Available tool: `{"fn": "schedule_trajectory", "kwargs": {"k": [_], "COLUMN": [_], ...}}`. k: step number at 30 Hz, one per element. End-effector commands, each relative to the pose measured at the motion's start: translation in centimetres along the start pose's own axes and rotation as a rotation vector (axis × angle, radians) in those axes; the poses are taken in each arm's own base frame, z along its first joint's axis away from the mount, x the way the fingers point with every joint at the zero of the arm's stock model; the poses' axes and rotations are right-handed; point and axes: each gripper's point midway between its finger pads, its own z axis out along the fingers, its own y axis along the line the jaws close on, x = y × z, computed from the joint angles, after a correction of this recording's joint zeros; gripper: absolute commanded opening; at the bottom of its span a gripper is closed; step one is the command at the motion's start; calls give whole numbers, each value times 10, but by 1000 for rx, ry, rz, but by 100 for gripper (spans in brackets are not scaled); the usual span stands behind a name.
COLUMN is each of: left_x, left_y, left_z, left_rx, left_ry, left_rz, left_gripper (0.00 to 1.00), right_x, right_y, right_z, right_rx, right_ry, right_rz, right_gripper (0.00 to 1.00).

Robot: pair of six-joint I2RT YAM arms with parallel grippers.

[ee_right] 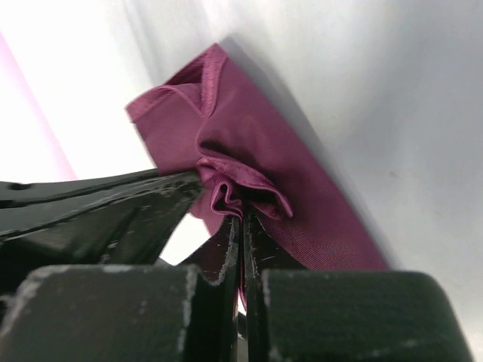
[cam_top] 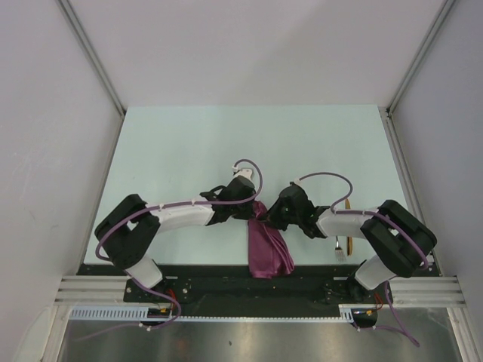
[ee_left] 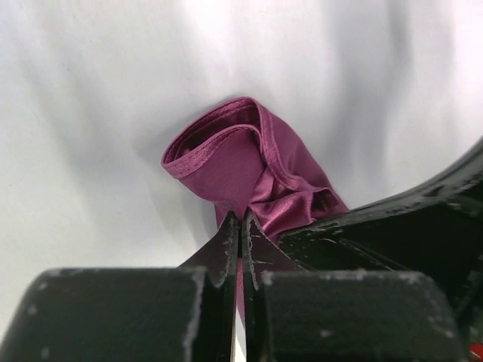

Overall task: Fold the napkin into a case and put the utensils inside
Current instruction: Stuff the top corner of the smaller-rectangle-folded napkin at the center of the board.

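The plum-magenta napkin (cam_top: 268,253) hangs bunched in a narrow strip between both grippers, its lower end near the table's front edge. My left gripper (cam_top: 251,211) is shut on its top edge, seen in the left wrist view (ee_left: 241,219) with folded cloth (ee_left: 241,162) just ahead. My right gripper (cam_top: 273,217) is shut on the same bunched end; the right wrist view (ee_right: 241,215) shows the napkin (ee_right: 264,166) gathered at the fingertips. The utensils lie at the right: a golden-yellow piece (cam_top: 349,240) and a silver piece (cam_top: 339,247), partly hidden by the right arm.
The pale green table (cam_top: 249,151) has white walls on three sides. A black base rail (cam_top: 249,283) runs along the front edge under the napkin's lower end. The two grippers are close together at the table's middle front.
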Motion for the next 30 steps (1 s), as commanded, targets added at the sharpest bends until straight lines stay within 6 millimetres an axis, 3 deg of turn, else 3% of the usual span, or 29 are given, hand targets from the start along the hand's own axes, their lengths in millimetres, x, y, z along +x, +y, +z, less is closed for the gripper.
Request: {"fn": "schedule_trajectory", "kwargs": {"k": [1, 3, 4, 5, 8, 10, 12, 16, 20, 25, 30], "left_x": [-25, -21, -20, -21, -25, -26, -31, -32, -30, -14, -10], "left_y": [-18, -16, -14, -14, -6, 3, -2, -7, -15, -13, -9], "left_z": [-16, -16, -17, -17, -23, -27, -31, -28, -15, 4, 10], "left_rx": [80, 78, 73, 72, -5, -75, -91, -122, -122, -161, -193], "left_ry": [-84, -80, -76, -83, -108, -119, -132, -132, -111, -35, -13], "left_rz": [-63, -68, -60, -49, -1, 43, 77, 144, 212, 279, 301], "left_gripper": [0, 4, 12, 29, 43, 45, 45, 33, 29, 36, 40], "right_x": [4, 5, 5, 4, -2, -4, -10, -20, -28, -34, -33], "right_y": [-7, -8, -7, -6, -1, 2, 3, 4, 0, 0, 2], "right_z": [-3, -3, -3, -3, -8, -11, -13, -20, -25, -29, -29], "right_rx": [17, 17, 11, 10, -5, -15, -15, -24, -9, -14, -22], "right_ry": [5, 6, 9, 6, -12, -1, -2, -12, -30, -46, -35], "right_rz": [-90, -94, -95, -90, -88, -87, -79, -80, -92, -87, -81], "right_gripper": [0, 0, 0, 0, 0, 0, 0, 0, 0, 0, 0]}}
